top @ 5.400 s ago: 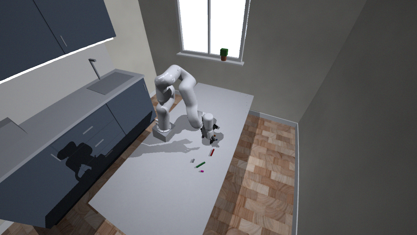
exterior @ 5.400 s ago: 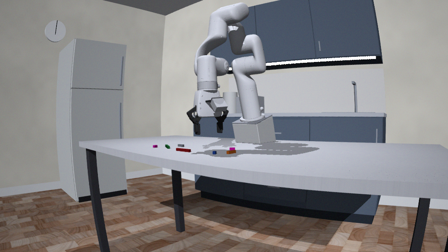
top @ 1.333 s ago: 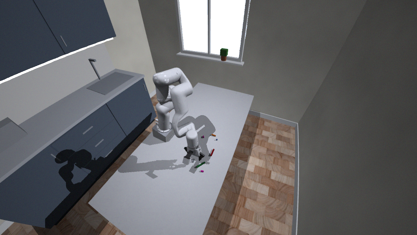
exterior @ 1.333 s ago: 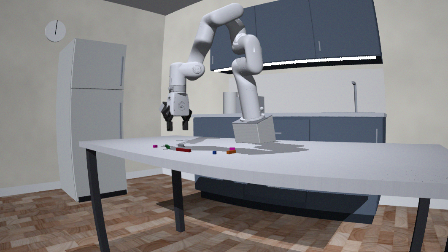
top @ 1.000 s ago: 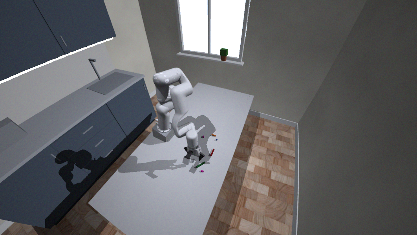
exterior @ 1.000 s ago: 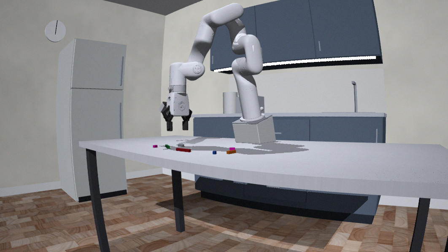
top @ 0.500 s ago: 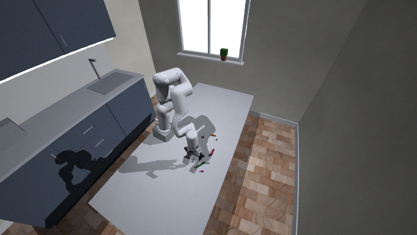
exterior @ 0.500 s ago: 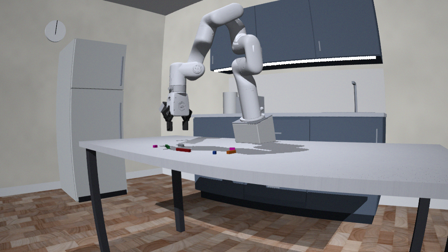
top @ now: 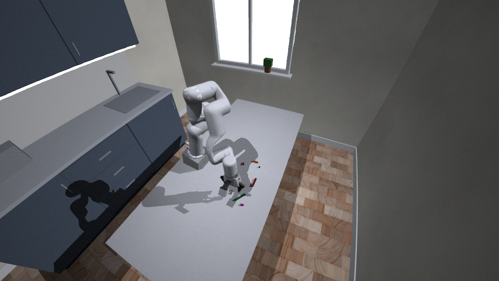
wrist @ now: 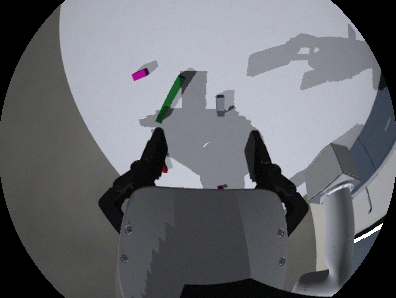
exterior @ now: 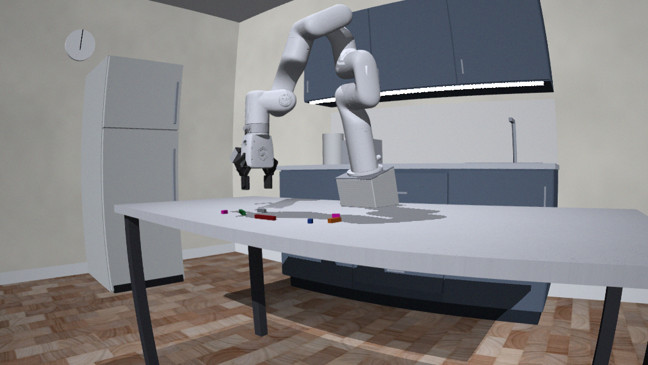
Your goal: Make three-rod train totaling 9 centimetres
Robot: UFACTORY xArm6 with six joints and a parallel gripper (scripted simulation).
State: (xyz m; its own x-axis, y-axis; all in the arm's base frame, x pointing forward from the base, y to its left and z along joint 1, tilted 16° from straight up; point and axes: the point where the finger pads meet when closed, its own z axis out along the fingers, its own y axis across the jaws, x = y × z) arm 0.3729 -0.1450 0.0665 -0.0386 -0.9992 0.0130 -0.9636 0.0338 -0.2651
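White board, thick at its front edge, makes the table (top: 174, 233) (exterior: 498, 240) (wrist: 105, 35), standing on dark legs. Nearest in the exterior view, right of the rods' middle, lies the orange rod (top: 255, 161) (exterior: 334, 220), with the small blue rod (top: 259, 167) (exterior: 310, 220) near it on the left. Farther left the red rod (top: 254, 182) (exterior: 265, 217) (wrist: 164, 169) lies flat, apart from both.

A little deeper, the right magenta rod (top: 243, 164) (exterior: 335, 215) (wrist: 220, 187) is behind the orange one; the top view shows them apart. Over on the left are the grey rod (top: 231, 191) (exterior: 261, 210) (wrist: 220, 104), the slanting green rod (top: 239, 197) (exterior: 242, 212) (wrist: 170, 99) and, leftmost, the left magenta rod (top: 242, 205) (exterior: 224, 211) (wrist: 140, 75). All seven lie scattered on the table, at differing angles, and the three-rod train is unmade.

Above the left group hangs the gripper (top: 232, 188) (exterior: 256, 182) (wrist: 206, 138), its black jaws fully spread, pointing down and holding nothing. The white arm (top: 214, 118) (exterior: 295, 58) (wrist: 339, 235) bends back rightward to a pale block (top: 190, 160) (exterior: 356, 192) (wrist: 327, 167) on the table's far side.

Beyond stand blue-grey lower cupboards (top: 139, 153) (exterior: 489, 185), with a tap (top: 114, 81) (exterior: 514, 140) at the right. To the far left are a pale fridge (exterior: 140, 172) and a round wall clock (exterior: 80, 44).

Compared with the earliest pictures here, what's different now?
The hand, open and empty, has moved from above the blue rod end of the group to above the table near the grey rod. Nothing was visibly picked up or released. The rods all lie as they were, with no train made.
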